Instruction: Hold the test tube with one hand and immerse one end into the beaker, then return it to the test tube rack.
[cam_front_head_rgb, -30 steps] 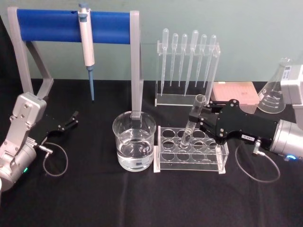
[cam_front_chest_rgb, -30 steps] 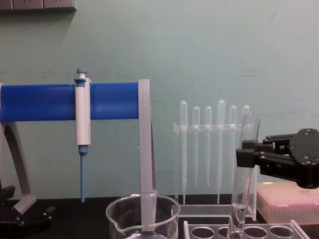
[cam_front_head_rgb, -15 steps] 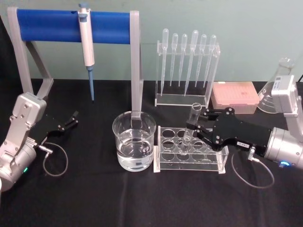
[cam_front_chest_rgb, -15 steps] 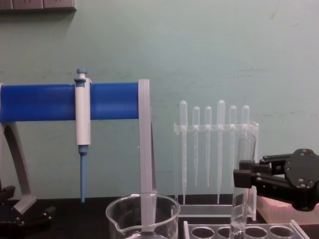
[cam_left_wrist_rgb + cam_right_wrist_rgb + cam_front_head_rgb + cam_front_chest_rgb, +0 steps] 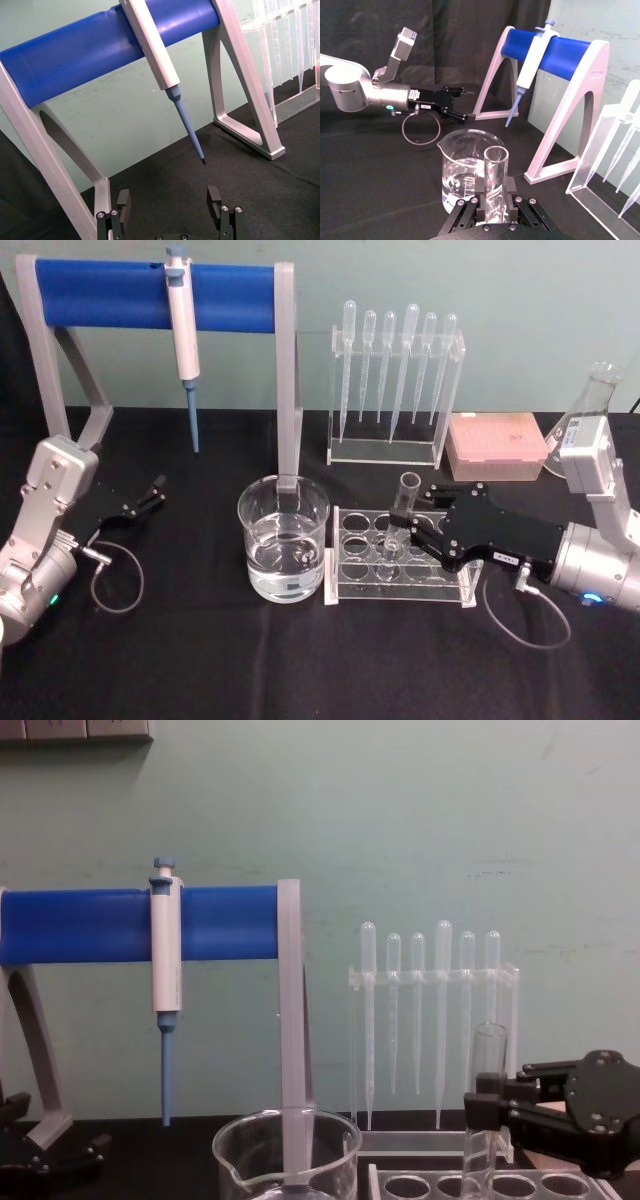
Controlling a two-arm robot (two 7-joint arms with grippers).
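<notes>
The test tube point(image 5: 401, 512) stands nearly upright in the clear rack point(image 5: 400, 587), its lower end down in a middle hole and its open mouth on top. My right gripper point(image 5: 411, 527) reaches in from the right and is shut on the test tube's upper part. In the right wrist view its fingers point(image 5: 480, 192) press both sides of the test tube point(image 5: 495, 172). The beaker point(image 5: 284, 538), about half full of clear liquid, sits just left of the rack. My left gripper point(image 5: 150, 496) is held open above the black table at the far left.
A grey stand with a blue bar point(image 5: 120, 292) holds a white-and-blue micropipette point(image 5: 182, 335) behind the beaker. Plastic pipettes hang in a clear holder point(image 5: 395, 380) behind the rack. A pink box point(image 5: 497, 440) and a glass flask point(image 5: 592, 405) stand at the back right.
My right gripper has come down and back with the test tube. The tube went from tilted above the rack to nearly upright and deeper in a rack hole. The left arm has not moved.
</notes>
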